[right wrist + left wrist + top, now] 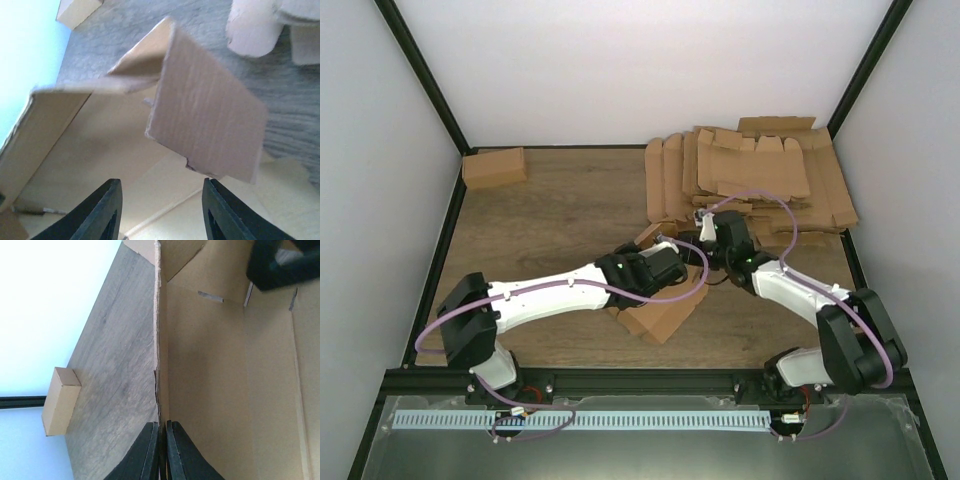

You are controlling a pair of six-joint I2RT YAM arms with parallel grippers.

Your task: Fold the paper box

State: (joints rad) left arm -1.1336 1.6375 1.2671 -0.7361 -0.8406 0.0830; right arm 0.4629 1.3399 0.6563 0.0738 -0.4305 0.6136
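Paper box (225, 390) wall sits pinched in left gripper (160, 427); right gripper (161, 187) hovers open.

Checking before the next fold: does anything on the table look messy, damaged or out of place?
The cardboard heap at the far right is splayed untidily, sheets askew and lapping past the table's edge. Nothing else stands out.

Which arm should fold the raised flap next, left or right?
Right. The right claw, open, faces the raised flap directly; the left claw is shut on the paper box wall, holding it.
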